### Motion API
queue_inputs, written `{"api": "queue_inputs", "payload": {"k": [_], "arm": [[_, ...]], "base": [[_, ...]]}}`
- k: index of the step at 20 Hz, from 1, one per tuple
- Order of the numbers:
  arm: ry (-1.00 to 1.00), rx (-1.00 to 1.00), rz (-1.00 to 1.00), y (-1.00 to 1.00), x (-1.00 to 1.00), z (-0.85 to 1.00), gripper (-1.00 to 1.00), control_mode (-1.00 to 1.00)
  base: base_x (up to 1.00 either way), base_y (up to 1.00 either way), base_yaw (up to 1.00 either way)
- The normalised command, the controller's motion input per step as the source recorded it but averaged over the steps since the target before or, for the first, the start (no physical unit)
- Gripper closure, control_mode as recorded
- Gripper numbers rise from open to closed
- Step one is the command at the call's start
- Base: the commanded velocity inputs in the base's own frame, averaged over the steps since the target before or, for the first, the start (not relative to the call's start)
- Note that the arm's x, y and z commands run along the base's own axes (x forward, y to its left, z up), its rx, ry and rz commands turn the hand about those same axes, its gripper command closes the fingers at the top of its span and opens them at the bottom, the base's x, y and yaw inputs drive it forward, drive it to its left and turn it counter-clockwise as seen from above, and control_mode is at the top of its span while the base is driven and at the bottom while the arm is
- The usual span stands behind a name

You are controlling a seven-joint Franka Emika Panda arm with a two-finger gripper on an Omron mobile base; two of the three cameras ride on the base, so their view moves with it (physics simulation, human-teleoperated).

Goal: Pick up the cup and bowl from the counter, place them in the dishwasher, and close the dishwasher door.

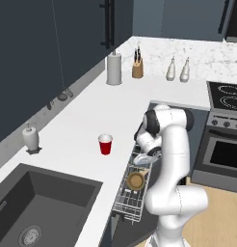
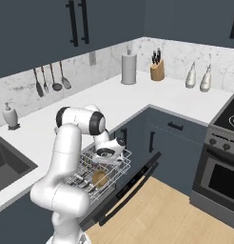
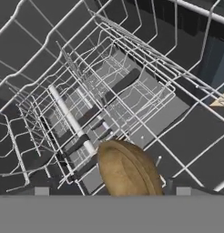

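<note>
The bowl (image 1: 136, 180) lies in the silver wire rack (image 1: 121, 202) pulled out of the dishwasher (image 2: 120, 187), and the gripper (image 1: 145, 159) hangs just above it, at about twelve o'clock from the bowl in the left base view. In the hand view the bowl (image 3: 127, 169) sits low at six o'clock, tipped on edge among the wires, and no fingertip presses it, so I judge the jaws spread and the bowl let go, though the fingertips themselves are hard to make out. The cup (image 1: 105, 144) stands upright on the counter (image 1: 77, 135), at about ten o'clock from the rack and well apart from it. The dishwasher door (image 2: 131, 188) lies folded down under the rack. The risks from here: lifting the hand straight through the tines could catch a finger on a wire and jolt the rack or knock the tilted bowl over; reaching for the cup, the elbow may sweep the counter edge; a hasty pinch could tip the light tapered cup; and the door cannot shut while the rack stands out.
</note>
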Motion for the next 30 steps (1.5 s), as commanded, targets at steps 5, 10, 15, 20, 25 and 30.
{"api": "queue_inputs", "payload": {"k": [5, 10, 15, 20, 25, 30], "arm": [[-0.05, 0.07, 0.00, 0.00, -0.59, 0.80, -1.00, -1.00], [-0.01, 0.05, 0.00, 0.00, -0.44, 1.00, -1.00, -1.00], [0.01, 0.04, -0.03, 0.00, -0.02, 1.00, -1.00, -1.00], [0.18, 0.09, -0.01, 0.05, 0.00, 1.00, -1.00, -1.00], [0.27, 0.12, 0.00, 0.33, 0.00, 0.95, -1.00, -1.00], [0.21, 0.03, 0.00, 0.28, 0.00, 0.63, -1.00, -1.00]], "base": [[0.00, 0.00, 0.00], [0.00, 0.00, 0.00], [0.00, 0.00, 0.00], [0.00, 0.00, 0.00], [0.00, 0.00, 0.00], [0.00, 0.00, 0.00]]}}
